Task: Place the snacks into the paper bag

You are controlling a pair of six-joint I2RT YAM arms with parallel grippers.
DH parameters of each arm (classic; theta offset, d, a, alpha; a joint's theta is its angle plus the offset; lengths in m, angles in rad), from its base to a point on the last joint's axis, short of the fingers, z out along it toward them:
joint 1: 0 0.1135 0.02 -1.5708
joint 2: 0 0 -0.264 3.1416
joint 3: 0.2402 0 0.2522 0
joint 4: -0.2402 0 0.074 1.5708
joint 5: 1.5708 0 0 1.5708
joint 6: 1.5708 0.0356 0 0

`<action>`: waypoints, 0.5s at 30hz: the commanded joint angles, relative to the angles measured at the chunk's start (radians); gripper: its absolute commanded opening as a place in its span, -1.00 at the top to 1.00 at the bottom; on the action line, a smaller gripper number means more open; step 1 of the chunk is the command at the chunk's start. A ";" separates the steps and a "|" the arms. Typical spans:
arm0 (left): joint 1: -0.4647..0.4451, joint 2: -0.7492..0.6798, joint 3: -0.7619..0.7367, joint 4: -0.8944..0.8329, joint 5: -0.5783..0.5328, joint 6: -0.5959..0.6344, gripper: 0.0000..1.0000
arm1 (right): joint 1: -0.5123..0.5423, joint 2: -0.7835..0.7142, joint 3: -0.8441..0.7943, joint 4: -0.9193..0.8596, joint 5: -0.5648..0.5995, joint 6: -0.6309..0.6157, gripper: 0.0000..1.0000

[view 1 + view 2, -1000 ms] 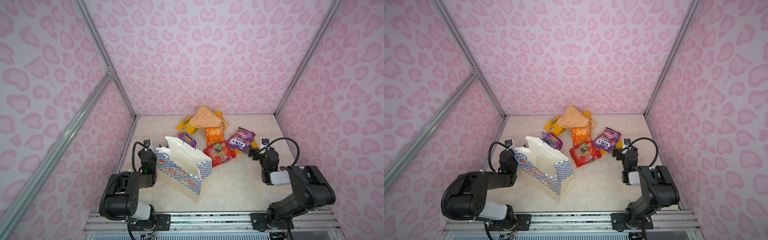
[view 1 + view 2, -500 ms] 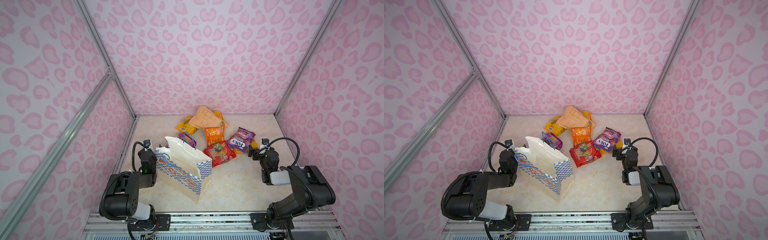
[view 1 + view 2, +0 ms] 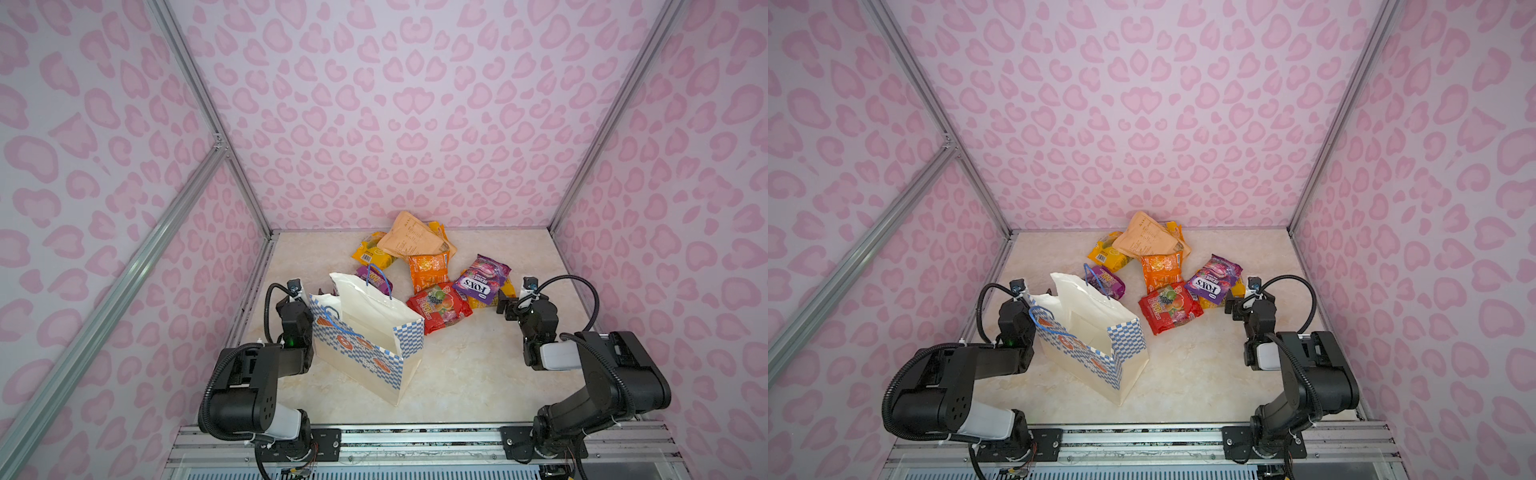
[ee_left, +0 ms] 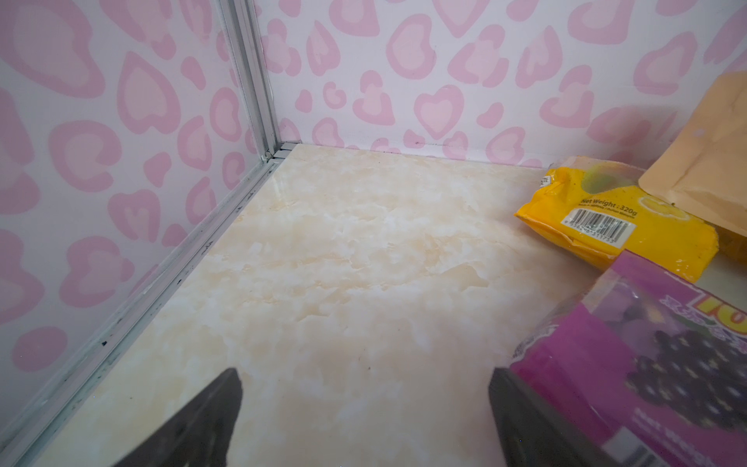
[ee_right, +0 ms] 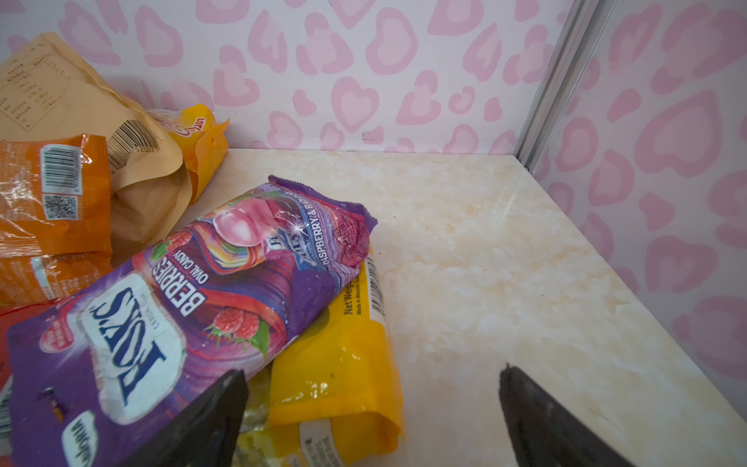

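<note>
Pink heart-print walls [image 3: 411, 104] on three sides; underneath, a cream marbled tabletop [image 3: 478, 374]. Toward the left edge, standing upright with mouth open: the paper bag [image 3: 361, 357], cream-white, with blue-and-white checkered bands along rim and side, orange lettering and blue cord handles. Heaped against the middle of the far edge and spilling toward the right, outside the bag: the snacks. Topmost, a flat tan pouch [image 3: 409, 241] with printed text, a yellow packet [image 3: 368, 253] half under it; nearer, an orange packet [image 3: 428, 272], a red packet [image 3: 440, 309], a purple FOX'S packet [image 3: 482, 280] lying over a second yellow packet [image 5: 347, 364], and a small purple packet [image 3: 374, 279] just behind the bag. Left gripper [image 4: 364, 398] low beside the bag's left end, jaws spread wide, nothing between. Right gripper [image 5: 372, 380] near the right edge, just beside the FOX'S packet, jaws likewise wide and empty.
</note>
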 commanded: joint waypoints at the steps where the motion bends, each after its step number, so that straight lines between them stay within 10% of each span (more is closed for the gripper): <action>1: 0.001 -0.005 0.003 0.021 0.004 0.006 -0.96 | 0.000 0.000 -0.002 0.012 0.005 0.004 -0.99; 15: 0.013 -0.005 0.003 0.020 0.035 0.000 -0.96 | -0.024 0.000 0.000 0.012 -0.035 0.022 -0.99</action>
